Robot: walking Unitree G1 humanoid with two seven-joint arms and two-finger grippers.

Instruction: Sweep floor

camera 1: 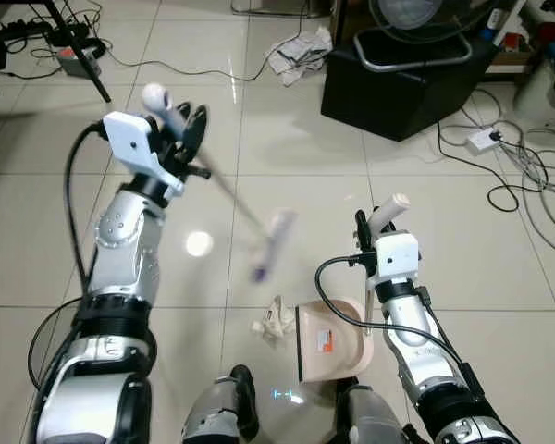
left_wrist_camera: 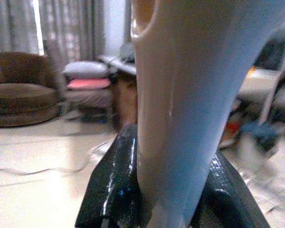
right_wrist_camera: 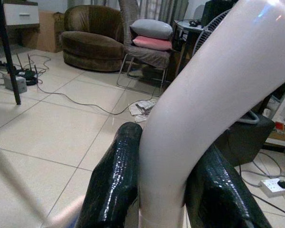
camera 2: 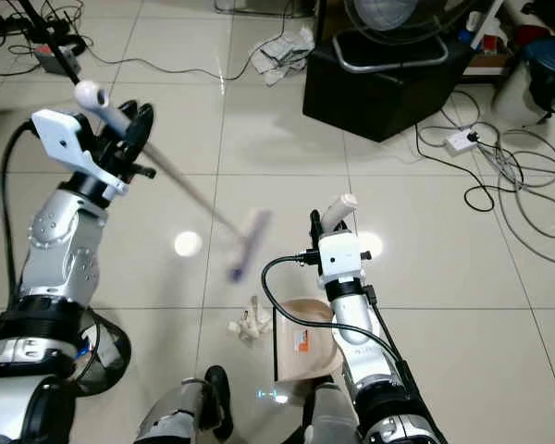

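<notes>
Left gripper (camera 1: 180, 129) pinches the broom (camera 1: 270, 242) handle, right gripper (camera 1: 375, 227) the dustpan (camera 1: 328, 340) handle; crumpled paper (camera 1: 275, 319) lies beside the pan's mouth. Short, low strokes should work best.

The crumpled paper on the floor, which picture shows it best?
The left eye view shows it best: the crumpled paper lies whole on the tiles, just left of the dustpan. The right eye view shows it too, slightly smaller. In the wrist views, each handle between the black fingers blocks the floor there.
</notes>
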